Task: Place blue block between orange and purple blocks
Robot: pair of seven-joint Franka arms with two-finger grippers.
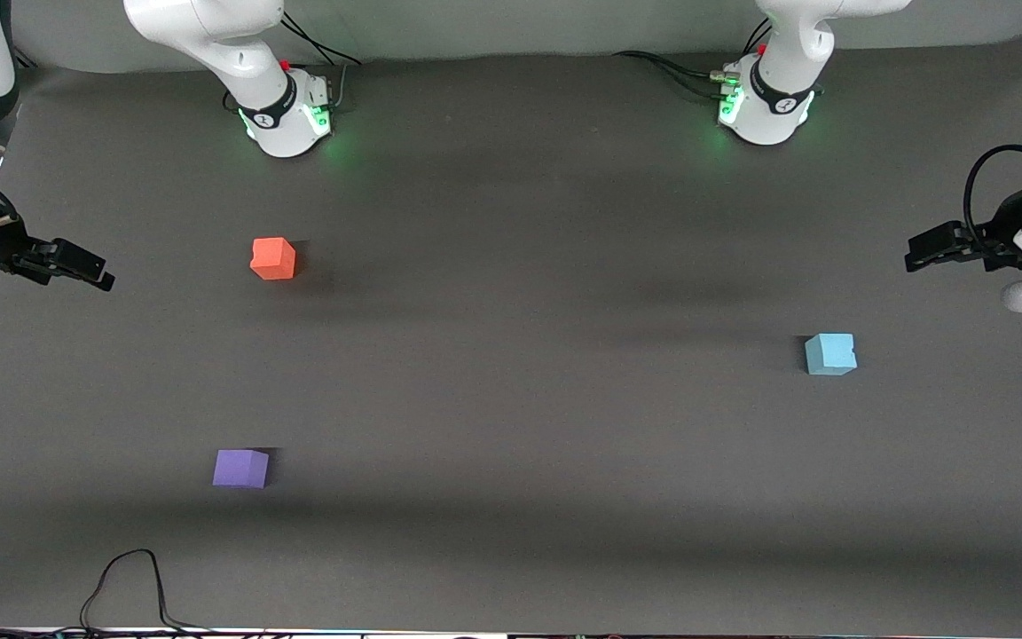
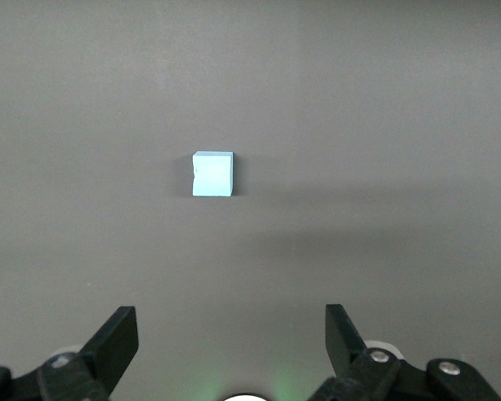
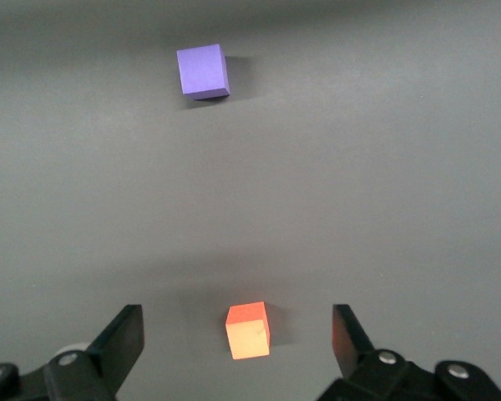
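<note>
The light blue block sits on the dark mat toward the left arm's end of the table. It also shows in the left wrist view. The orange block and the purple block sit toward the right arm's end, the purple one nearer the front camera. My left gripper hangs open and empty over the mat's end by the blue block; its jaws are wide apart. My right gripper hangs open and empty over the other end. Its wrist view shows the orange block between its open fingers and the purple block farther off.
The two arm bases stand at the table's back edge with green lights. A black cable loops onto the mat at the edge nearest the front camera. A wide stretch of bare mat lies between the blue block and the other two.
</note>
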